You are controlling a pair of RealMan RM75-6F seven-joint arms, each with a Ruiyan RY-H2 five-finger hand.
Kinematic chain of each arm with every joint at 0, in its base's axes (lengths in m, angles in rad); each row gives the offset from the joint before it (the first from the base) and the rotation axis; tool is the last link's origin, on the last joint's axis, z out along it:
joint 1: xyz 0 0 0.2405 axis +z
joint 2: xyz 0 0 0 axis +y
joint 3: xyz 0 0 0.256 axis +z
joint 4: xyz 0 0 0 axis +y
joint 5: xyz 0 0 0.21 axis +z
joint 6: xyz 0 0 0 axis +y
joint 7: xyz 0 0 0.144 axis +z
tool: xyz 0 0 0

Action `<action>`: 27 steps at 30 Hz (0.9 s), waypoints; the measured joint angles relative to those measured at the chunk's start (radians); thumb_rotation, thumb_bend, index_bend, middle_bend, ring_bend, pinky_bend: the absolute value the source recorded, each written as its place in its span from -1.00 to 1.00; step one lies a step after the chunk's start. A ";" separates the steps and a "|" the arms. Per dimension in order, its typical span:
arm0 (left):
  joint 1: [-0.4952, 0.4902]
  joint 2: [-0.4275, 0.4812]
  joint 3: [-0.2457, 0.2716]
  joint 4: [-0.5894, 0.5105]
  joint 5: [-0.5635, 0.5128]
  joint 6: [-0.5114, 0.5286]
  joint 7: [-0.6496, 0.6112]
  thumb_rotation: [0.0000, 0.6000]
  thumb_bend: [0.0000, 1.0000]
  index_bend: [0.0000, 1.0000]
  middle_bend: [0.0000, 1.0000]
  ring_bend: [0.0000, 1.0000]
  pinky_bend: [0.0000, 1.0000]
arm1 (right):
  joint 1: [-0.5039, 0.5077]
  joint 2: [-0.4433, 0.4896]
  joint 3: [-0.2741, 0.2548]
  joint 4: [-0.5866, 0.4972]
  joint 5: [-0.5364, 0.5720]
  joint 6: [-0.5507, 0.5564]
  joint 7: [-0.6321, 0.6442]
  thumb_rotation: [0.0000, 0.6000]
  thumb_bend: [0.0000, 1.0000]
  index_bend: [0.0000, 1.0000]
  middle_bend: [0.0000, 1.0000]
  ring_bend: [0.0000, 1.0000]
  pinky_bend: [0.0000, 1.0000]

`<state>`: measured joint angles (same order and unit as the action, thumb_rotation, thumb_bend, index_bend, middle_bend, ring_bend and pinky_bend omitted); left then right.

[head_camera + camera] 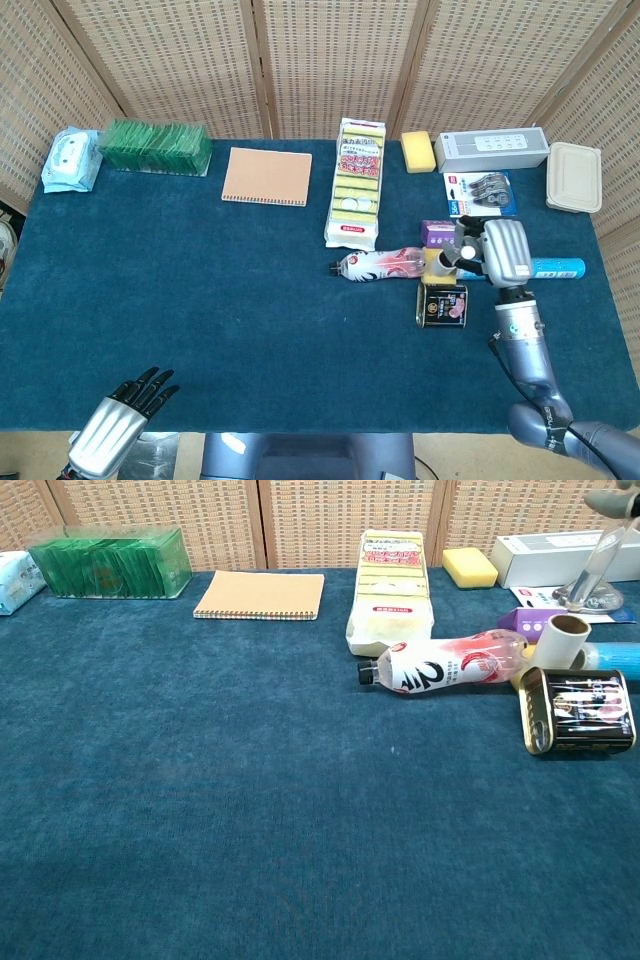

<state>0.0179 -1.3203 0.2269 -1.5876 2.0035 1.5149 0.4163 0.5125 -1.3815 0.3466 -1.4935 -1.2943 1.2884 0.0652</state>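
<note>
The right hand [497, 255] has a broad silver-grey back plate, ribbed and slightly domed, with dark joints showing between the silver segments of its fingers [462, 252]. Behind it runs a slim metallic blue-grey forearm [523, 340], built of rounded sections, with a thin dark cable looping beside the wrist. The left hand [118, 425] has the same ribbed silver back, but its fingers [150, 385] are glossy black.
</note>
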 measured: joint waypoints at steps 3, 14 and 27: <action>0.000 0.001 0.000 0.000 0.001 0.002 -0.001 1.00 -0.44 -0.56 -0.64 -0.68 -0.23 | -0.005 0.020 -0.003 -0.020 -0.001 -0.001 0.000 1.00 -0.17 0.59 0.90 1.00 1.00; -0.001 0.002 -0.002 -0.002 -0.005 -0.004 0.001 1.00 -0.44 -0.56 -0.64 -0.68 -0.22 | -0.017 0.127 -0.013 -0.094 -0.006 -0.014 -0.073 1.00 -0.12 0.59 0.91 1.00 1.00; -0.001 0.003 -0.003 -0.003 -0.004 -0.004 0.003 1.00 -0.44 -0.56 -0.65 -0.68 -0.22 | -0.068 0.442 -0.062 -0.353 -0.013 -0.142 -0.035 1.00 -0.06 0.59 0.92 1.00 1.00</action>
<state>0.0165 -1.3172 0.2239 -1.5911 1.9994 1.5112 0.4190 0.4445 -0.9394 0.2851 -1.8463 -1.3070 1.1468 0.0297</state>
